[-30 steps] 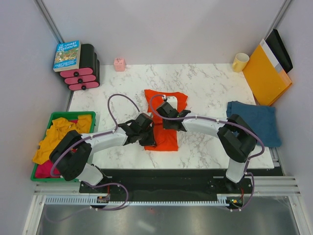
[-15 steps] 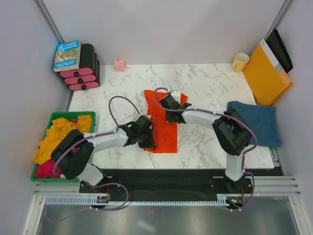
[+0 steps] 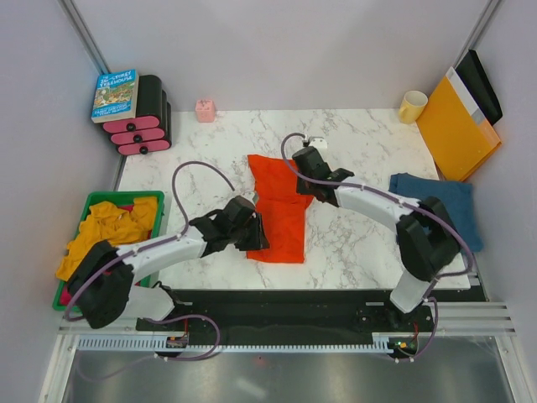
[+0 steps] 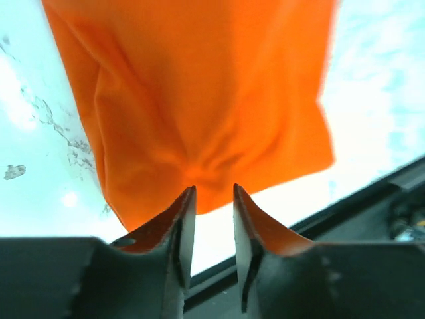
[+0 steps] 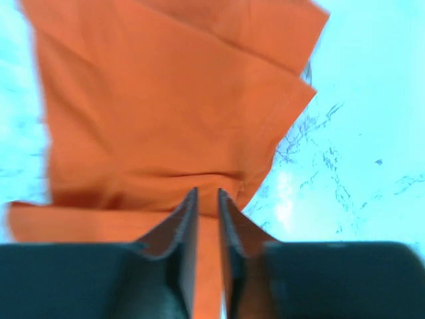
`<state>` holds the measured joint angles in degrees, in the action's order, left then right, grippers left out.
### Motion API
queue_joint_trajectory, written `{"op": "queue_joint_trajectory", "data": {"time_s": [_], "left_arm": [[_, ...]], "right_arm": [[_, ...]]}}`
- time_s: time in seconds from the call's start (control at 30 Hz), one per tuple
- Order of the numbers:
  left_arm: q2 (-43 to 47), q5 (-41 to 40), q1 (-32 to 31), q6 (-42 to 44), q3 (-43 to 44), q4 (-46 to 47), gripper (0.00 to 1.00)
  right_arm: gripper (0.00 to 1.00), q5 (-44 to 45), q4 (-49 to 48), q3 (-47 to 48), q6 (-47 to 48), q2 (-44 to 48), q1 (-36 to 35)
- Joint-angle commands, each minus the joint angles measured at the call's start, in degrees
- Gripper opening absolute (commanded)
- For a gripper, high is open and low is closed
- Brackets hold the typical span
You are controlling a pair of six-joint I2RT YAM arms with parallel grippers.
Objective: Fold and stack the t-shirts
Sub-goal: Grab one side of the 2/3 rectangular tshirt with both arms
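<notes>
From above, the left gripper (image 3: 252, 235) sits at the near-left edge of the orange-red t-shirt (image 3: 281, 214) and the right gripper (image 3: 306, 172) at its far-right edge. The shirt lies mid marble table (image 3: 361, 143), and the blue t-shirt (image 3: 440, 206) lies folded at the right. Each wrist view shows its jaws slightly parted and gripping nothing, with orange cloth just past the tips.

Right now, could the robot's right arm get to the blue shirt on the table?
Probably yes. The blue t-shirt lies on that arm's side with nothing on it. The right gripper is at the orange t-shirt, so it would have to swing across first.
</notes>
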<state>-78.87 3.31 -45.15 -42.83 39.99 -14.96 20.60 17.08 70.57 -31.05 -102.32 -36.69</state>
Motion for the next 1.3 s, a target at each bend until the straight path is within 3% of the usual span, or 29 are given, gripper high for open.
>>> {"op": "queue_joint_trajectory", "data": {"time_s": [0.0,0.43,1.07,1.17,1.27], "left_arm": [[9.51,-4.7,-0.29,1.52,0.18,0.37,0.39],[4.78,-9.81,-0.29,-1.99,-4.3,-5.87,0.41],[-2.95,-7.01,-0.21,-4.98,-6.41,-1.39,0.45],[-3.57,-6.3,-0.29,-4.9,-6.5,-1.12,0.41],[-2.43,-6.21,-0.29,-4.72,-7.11,-1.12,0.2]], "right_arm": [[0.33,-0.91,-1.26,-2.44,0.11,11.95,-2.77],[0.36,3.92,1.81,-23.97,-11.57,24.62,-15.52],[0.36,5.06,4.89,-26.97,-15.27,26.65,-20.18],[0.36,5.24,5.85,-27.94,-16.67,27.79,-20.62],[0.36,5.59,6.82,-28.9,-17.82,29.1,-20.97]]}}
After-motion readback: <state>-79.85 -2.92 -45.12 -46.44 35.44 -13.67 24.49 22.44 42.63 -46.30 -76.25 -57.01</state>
